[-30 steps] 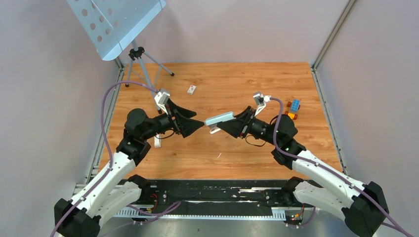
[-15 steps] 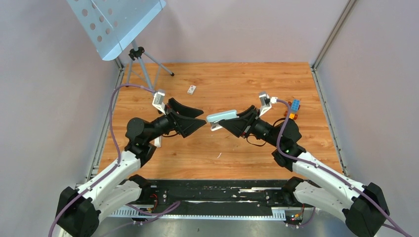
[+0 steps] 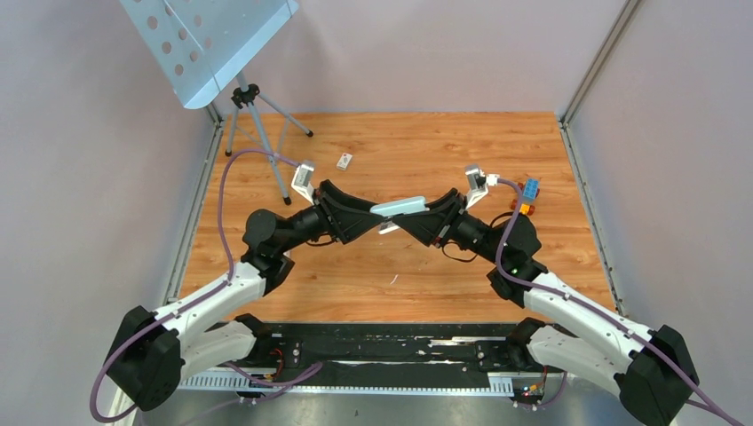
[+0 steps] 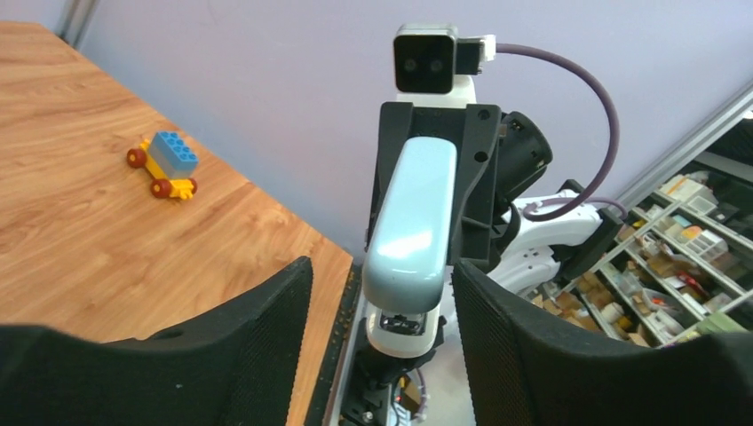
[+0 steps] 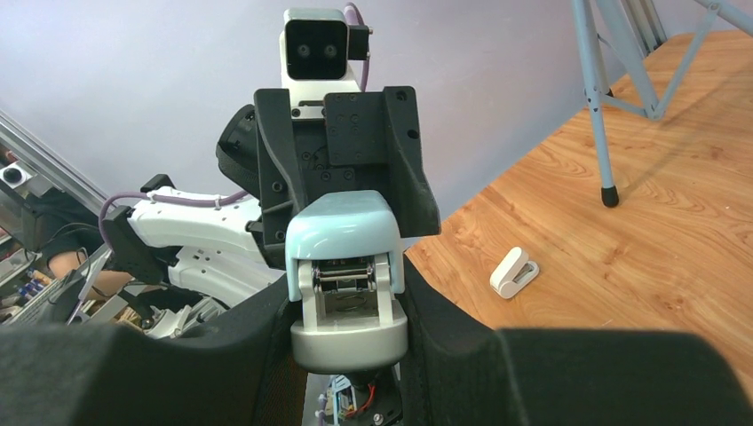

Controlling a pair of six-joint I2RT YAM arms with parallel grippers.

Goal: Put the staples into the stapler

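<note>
Wood table [image 3: 408, 275] | my right pincer [image 3: 401, 222] clamped on stapler [image 4: 410, 222], raised off surface | my left pincer [image 4: 382, 306] apart, fingers flanking stapler's front end

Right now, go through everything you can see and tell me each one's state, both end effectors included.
Stapler, held off the table, top looks closed.
Right end effector, shut on the stapler's rear.
Left end effector, open, fingers flanking the stapler's front, not gripping.
Toy-brick car, upright on its wheels.
Small white item, lying loose on the table.
Tripod stand, upright at the far left corner.
</note>
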